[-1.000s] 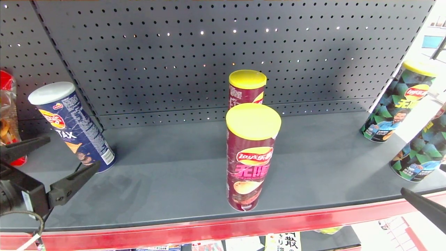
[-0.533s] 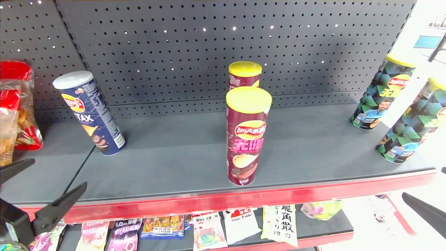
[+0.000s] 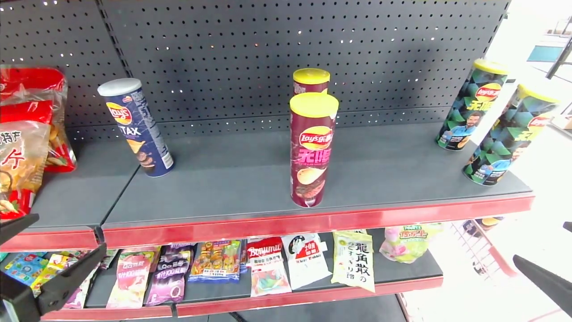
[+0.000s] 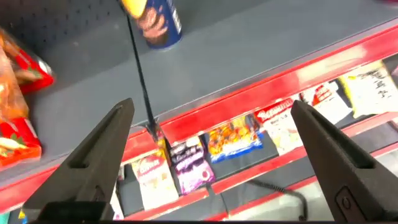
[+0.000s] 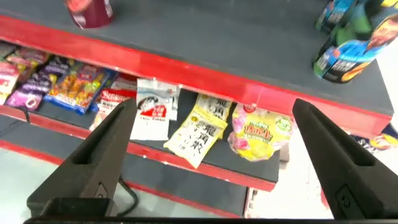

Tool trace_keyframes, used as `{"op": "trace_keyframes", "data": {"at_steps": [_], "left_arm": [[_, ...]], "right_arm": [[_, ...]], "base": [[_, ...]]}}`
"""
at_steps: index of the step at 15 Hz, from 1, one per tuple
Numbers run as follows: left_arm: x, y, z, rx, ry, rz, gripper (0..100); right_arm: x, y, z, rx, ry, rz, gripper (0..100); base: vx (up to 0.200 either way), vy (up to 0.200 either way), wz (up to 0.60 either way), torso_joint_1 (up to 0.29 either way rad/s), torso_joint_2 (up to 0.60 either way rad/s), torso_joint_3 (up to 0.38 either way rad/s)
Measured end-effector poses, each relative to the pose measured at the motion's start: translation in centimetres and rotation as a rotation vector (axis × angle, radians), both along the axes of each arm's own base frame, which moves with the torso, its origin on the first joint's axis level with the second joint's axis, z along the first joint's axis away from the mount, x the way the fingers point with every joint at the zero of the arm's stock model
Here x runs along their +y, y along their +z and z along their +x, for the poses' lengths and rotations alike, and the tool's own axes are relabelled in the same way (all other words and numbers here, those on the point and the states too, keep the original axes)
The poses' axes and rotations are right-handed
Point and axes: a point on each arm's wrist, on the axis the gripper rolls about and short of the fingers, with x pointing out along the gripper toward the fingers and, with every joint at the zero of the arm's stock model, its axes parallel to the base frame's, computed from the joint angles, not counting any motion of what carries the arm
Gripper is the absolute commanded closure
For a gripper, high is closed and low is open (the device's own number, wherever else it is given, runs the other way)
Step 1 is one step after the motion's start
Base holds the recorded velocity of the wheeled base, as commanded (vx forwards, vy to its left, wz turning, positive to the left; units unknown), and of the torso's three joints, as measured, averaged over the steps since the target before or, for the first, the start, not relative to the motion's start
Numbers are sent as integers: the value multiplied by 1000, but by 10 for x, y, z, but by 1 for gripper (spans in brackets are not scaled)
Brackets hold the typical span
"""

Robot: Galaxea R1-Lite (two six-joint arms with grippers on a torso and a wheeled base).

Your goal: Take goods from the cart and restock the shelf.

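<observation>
On the grey upper shelf [image 3: 232,179] a maroon chip can with a yellow lid [image 3: 313,147] stands near the front edge, with a second one [image 3: 311,80] behind it. A blue can [image 3: 136,127] stands to the left, and two green-and-black cans [image 3: 469,105] [image 3: 509,134] to the right. My left gripper [image 3: 71,230] [image 4: 212,104] hangs open and empty, low at the left in front of the shelf's red lip. At the lower right my right gripper [image 3: 540,241] [image 5: 212,102] is open and empty too, off the shelf's front.
Red snack bags [image 3: 27,134] fill the shelf's left bay. A lower shelf [image 3: 415,281] carries a row of flat snack packets [image 3: 268,268]. A wire frame with a red rail [image 3: 487,255] shows past the shelf's right end. Bare shelf lies between the cans.
The head camera has pulled back, so the shelf looks smaller and the lower shelf has come into view. Both open grippers now sit in front of the shelf instead of over it.
</observation>
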Motion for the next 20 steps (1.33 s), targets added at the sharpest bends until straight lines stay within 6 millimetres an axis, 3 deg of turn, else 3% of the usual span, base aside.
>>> {"op": "trace_keyframes", "data": {"at_steps": [20], "left_arm": [[1,-8,-1,27,8,8,0]], "right_arm": [[2,-8,5,52,7,-15,0]], "base": [[0,-200,0,2,4,1]]}}
